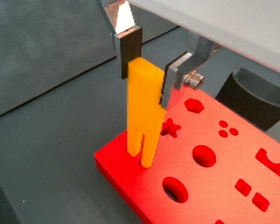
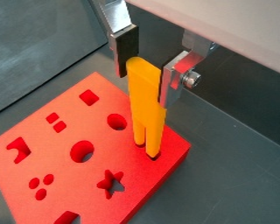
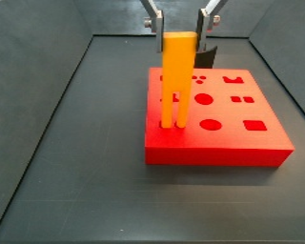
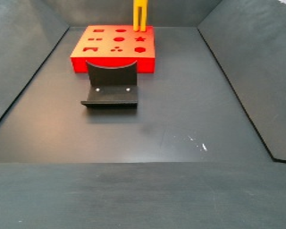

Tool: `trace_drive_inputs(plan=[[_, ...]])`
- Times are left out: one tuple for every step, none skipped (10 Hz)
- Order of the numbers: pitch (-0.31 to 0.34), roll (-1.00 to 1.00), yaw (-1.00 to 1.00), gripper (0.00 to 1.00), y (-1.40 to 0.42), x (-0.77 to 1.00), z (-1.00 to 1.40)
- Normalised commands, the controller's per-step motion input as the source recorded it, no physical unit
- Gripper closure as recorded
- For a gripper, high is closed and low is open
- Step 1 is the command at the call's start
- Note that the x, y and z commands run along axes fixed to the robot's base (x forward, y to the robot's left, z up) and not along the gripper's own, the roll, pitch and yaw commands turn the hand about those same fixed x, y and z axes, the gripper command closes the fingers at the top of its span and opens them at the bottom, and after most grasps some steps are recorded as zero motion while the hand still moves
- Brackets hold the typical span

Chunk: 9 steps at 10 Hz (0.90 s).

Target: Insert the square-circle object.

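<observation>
Square-circle object (image 3: 178,76) stands upright on red block (image 3: 232,133); closed claw (image 3: 179,21) holds its top.

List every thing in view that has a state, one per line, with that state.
Gripper: above the red block's corner, fingers closed on either side of the bar's top, no clear gaps visible.
Square-circle object: upright, prongs down in the block, gripped.
Red block: flat on the floor, other holes empty.
Fixture: on the floor beside the block, unoccupied.
</observation>
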Motion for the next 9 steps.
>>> trace_drive_inputs(plan=[[0.0, 0.0, -0.05, 1.0, 0.08, -0.38, -0.23], [0.0, 0.0, 0.0, 1.0, 0.07, -0.16, -0.1], [-0.003, 0.0, 0.0, 1.0, 0.05, 0.0, -0.05], [0.0, 0.04, 0.0, 1.0, -0.02, 0.04, -0.05], [0.027, 0.02, 0.0, 1.0, -0.05, 0.06, -0.12], [0.061, 0.03, -0.04, 1.0, -0.13, 0.21, -0.53], [0.143, 0.12, 0.0, 1.0, -0.31, 0.43, -0.55], [0.143, 0.1, 0.0, 1.0, -0.31, 0.47, -0.47], [0.177, 0.11, 0.0, 1.0, -0.29, 0.52, -0.53]])
